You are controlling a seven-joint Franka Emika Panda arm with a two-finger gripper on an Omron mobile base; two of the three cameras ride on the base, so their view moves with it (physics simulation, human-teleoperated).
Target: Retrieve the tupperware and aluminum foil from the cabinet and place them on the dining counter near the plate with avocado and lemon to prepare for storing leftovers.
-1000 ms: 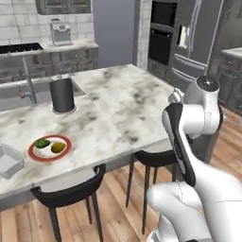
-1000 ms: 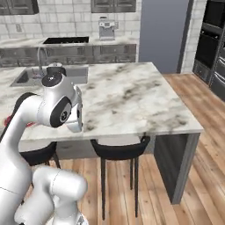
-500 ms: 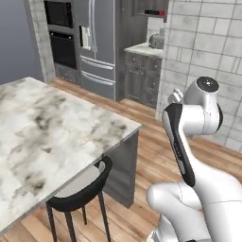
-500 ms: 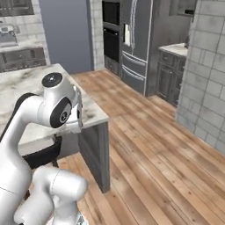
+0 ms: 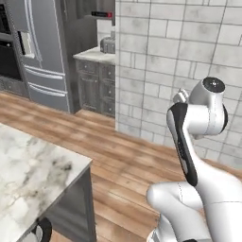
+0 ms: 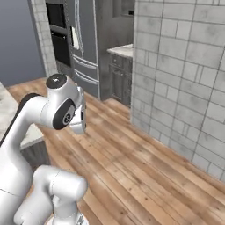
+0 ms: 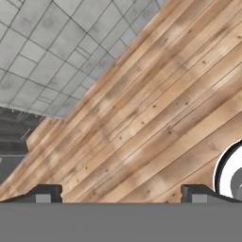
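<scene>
Your fingers (image 7: 47, 193) stand spread wide, holding nothing, touching nothing, above the wooden floor (image 7: 156, 118).

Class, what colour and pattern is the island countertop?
White-grey marble veining on the countertop, clearest in the left base view.

A: How many counters do you count?
B: Two: the marble dining counter (image 5: 33, 175) and one small counter (image 5: 94, 55) carrying one toaster (image 5: 108, 45).
A: Appliances?
B: One steel fridge (image 5: 40, 52), one black wall oven (image 6: 59, 37).
A: Anything up high?
B: One aluminum foil (image 5: 101, 14) box.
</scene>
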